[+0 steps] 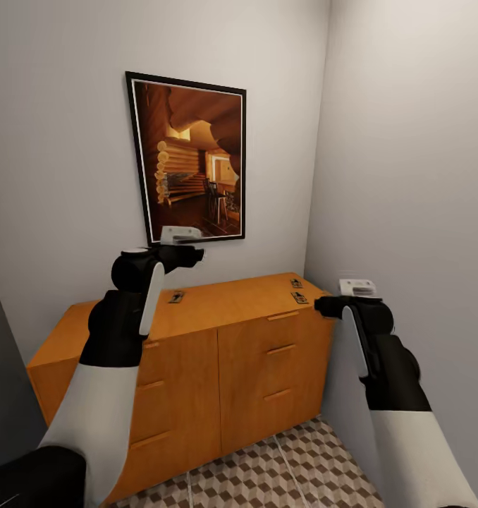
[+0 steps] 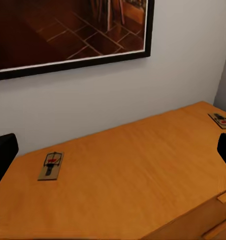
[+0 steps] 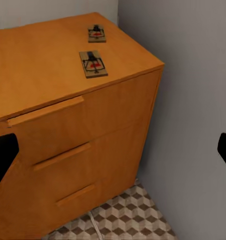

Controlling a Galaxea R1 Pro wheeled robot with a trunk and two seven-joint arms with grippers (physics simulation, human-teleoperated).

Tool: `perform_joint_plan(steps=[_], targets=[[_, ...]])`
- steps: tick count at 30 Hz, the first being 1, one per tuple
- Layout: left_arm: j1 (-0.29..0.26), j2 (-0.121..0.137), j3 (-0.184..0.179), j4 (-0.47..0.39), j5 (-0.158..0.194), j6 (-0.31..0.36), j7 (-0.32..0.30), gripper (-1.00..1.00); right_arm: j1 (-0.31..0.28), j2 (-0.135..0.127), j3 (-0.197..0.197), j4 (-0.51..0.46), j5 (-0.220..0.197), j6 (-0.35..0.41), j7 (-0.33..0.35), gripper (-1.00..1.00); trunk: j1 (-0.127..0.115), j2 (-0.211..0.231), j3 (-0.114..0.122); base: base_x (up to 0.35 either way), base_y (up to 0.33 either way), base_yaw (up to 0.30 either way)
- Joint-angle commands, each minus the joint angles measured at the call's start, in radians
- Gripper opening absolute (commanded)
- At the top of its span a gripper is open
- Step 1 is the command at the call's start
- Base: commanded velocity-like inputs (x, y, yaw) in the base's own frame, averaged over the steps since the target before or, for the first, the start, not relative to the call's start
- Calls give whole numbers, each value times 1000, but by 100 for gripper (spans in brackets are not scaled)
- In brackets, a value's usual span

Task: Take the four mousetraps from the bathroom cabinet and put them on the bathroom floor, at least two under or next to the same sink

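Observation:
The orange-brown cabinet [image 1: 197, 331] stands against the wall ahead. On its top lie four mousetraps: one [image 1: 176, 297] near the middle back, two [image 1: 296, 283] [image 1: 299, 298] at the right end and one further left, barely in view. My left gripper [image 1: 190, 255] hovers open above the cabinet's left half, and in the left wrist view the middle trap [image 2: 51, 165] lies ahead of its spread fingers [image 2: 3, 155]. My right gripper [image 1: 325, 305] is open at the cabinet's right front corner, with the two right-end traps [image 3: 93, 64] [image 3: 96, 33] below it. The sink is out of view.
A framed picture [image 1: 190, 162] hangs above the cabinet. A grey side wall [image 1: 408, 212] runs close to the cabinet's right end and my right arm. The cube-patterned bathroom floor [image 1: 288, 473] lies in front of the cabinet.

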Motion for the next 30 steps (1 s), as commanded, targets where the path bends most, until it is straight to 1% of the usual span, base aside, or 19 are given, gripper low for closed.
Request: perform_joint_plan(steps=[1,5,9,10,13,15,20,26,30], targets=[[-4,6,4,1,-2,8,0,100,-21,7,-1,10,0,4,-7,100,0,-1,-1,0,0,0],[-11,34,17,6,3,16,-8,100,-104,34,-1,75,0,4,-31,100,0,-1,-1,0,0,0],[-14,60,22,7,5,35,-26,100,-192,70,-1,177,0,4,-54,100,0,-1,-1,0,0,0],[-14,60,22,7,5,35,-26,100,-192,70,-1,177,0,4,-54,100,0,-1,-1,0,0,0],[-15,70,22,8,4,46,-38,100,-248,97,0,268,4,4,-66,100,0,-1,-1,0,0,0],[-15,74,22,8,3,51,-43,100,-275,109,0,320,6,4,-71,100,0,-1,-1,0,0,0],[-16,78,21,9,1,57,-48,100,-308,123,2,384,8,4,-77,100,0,-1,-1,0,0,0],[-16,80,22,10,0,58,-50,100,-319,126,3,408,7,4,-78,100,0,-1,-1,16,0,0],[-16,81,22,15,0,58,-51,100,-321,126,4,423,7,4,-79,100,0,-1,-1,137,0,0]])
